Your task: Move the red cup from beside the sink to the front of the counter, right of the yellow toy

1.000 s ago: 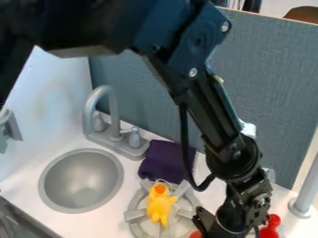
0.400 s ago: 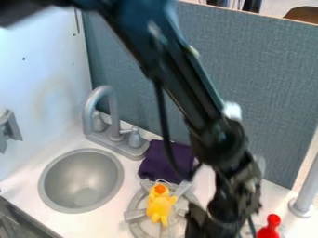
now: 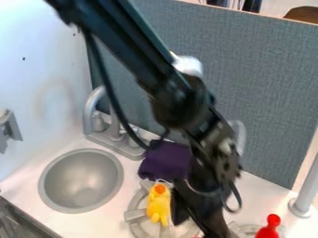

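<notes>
Yellow toy: we see a small yellow plastic duck-like toy [image 3: 159, 208] with an orange patch at its upper end, lying on a round grey stove burner [image 3: 133, 199] with raised flat spokes.
Gripper: we find the black two-finger gripper [image 3: 192, 223] low over the burner, just to the right of the yellow toy in the camera view; we cannot tell whether it is released or clenched, nor whether it touches the toy.
Arm: we see the black robot arm [image 3: 133, 58] slant down from the upper left, a dark cable looping beside it.
Cloth: just behind the burner we see a dark purple folded cloth [image 3: 162, 162], partly behind the arm.
Red toy: to the right of the gripper we make out a glossy red toy [image 3: 269, 228] with a rounded knob on top, beside a second grey burner [image 3: 247, 228].
Sink: left of the yellow toy we have a round grey basin [image 3: 81, 181] set in the white counter [image 3: 31, 183], with a grey curved faucet [image 3: 89, 109] behind it.
Edges: we see a blue-grey textured panel [image 3: 267, 93] behind the counter, a white wall [image 3: 43, 60] at left and an upright grey post [image 3: 305, 193] at right.
</notes>
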`<state>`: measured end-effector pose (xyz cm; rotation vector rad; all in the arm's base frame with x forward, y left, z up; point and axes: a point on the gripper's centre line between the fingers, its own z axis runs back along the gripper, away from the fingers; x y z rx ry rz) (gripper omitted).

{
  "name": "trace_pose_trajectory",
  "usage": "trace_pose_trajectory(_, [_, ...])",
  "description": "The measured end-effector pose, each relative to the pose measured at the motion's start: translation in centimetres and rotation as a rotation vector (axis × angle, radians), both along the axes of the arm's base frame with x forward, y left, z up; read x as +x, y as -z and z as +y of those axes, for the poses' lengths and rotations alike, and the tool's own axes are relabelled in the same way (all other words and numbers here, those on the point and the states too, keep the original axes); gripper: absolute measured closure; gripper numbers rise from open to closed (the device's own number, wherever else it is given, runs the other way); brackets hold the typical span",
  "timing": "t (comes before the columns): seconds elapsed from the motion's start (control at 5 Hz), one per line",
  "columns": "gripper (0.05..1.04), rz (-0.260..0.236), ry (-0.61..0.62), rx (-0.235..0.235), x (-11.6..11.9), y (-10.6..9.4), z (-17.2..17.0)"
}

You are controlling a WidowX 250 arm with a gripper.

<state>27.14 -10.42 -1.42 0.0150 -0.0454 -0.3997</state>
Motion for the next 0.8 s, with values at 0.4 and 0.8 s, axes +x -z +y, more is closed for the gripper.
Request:
trace_pose_trajectory(0.4, [0.077, -0.052, -0.125, 0.024, -1.0, -4.4, 5.7])
trace_pose_trajectory(0.8, [0.077, 0.036, -0.181, 0.037, 2.2, -1.7, 9.6])
